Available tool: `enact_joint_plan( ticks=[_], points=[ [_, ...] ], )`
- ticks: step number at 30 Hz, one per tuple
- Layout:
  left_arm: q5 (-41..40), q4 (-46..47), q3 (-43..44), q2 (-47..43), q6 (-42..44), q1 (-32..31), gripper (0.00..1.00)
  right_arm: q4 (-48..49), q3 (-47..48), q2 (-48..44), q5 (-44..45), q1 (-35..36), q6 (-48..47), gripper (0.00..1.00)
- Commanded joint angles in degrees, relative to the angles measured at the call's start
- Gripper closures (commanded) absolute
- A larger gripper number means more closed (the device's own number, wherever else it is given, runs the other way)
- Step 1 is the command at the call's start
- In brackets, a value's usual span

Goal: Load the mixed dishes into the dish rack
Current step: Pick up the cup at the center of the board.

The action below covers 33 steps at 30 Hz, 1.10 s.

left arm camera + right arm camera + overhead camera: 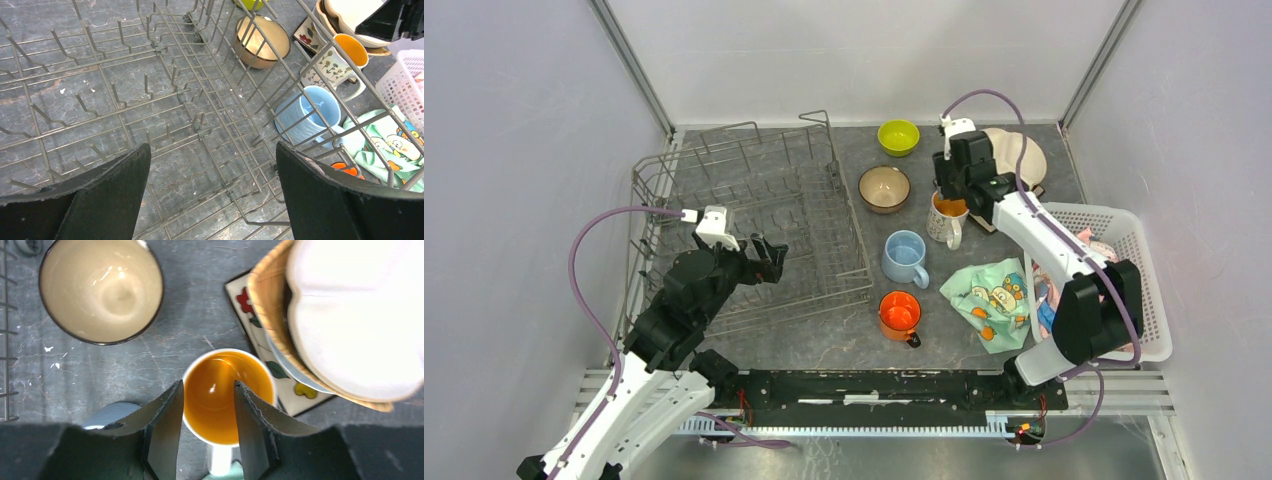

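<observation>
The grey wire dish rack [754, 215] stands at the left with no dishes in it. My left gripper [774, 258] hangs open over its near right part, bare rack wires [150, 100] between the fingers. My right gripper [207, 385] is open just above the white patterned mug [220, 400] with the orange inside; one finger stands outside its left rim, the other over its opening. On the table lie a tan bowl [884, 188], a lime-green bowl [898, 137], a light-blue mug [905, 257] and an orange mug [899, 313]. A stack of plates [1024, 155] sits behind the right gripper, cream plate [360, 315] on top.
A white perforated basket [1124, 240] with a pink cloth stands at the right edge. A teal patterned cloth [989, 295] lies beside it, close to the mug's handle. Grey walls close in the table on three sides.
</observation>
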Motion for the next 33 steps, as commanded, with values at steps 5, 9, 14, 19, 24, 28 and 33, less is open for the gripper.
enact_joint_plan(
  ticks=[5, 9, 14, 19, 24, 28, 33],
  points=[
    [-0.38, 2.58, -0.29, 0.10, 4.07, -0.21, 0.00, -3.74, 0.53, -1.74, 2.15, -5.35, -1.58, 0.54],
    [-0.46, 2.58, -0.28, 0.06, 4.11, -0.19, 0.00, -3.02, -0.58, -0.53, -0.16, -7.27, -2.54, 0.54],
    [-0.48, 2.76, -0.32, 0.30, 4.11, -0.19, 0.00, 0.05, -2.36, 1.65, -5.54, -8.35, -3.96, 0.53],
    [-0.51, 2.56, -0.15, 0.70, 4.07, -0.21, 0.00, -0.50, -2.38, 5.18, -5.57, -8.47, -5.03, 0.54],
    [-1.24, 2.55, -0.35, -0.07, 4.13, -0.19, 0.00, 0.59, -2.29, 7.48, -5.76, -8.50, -5.25, 0.58],
    [-1.44, 2.41, -0.34, 0.00, 4.11, -0.18, 0.00, 0.71, -2.26, 7.48, -5.57, -8.49, -5.25, 0.68],
    [-1.58, 2.33, -0.32, 0.42, 4.11, -0.19, 0.00, 0.48, -1.86, 5.17, -5.80, -8.51, -5.29, 0.92]
  ],
)
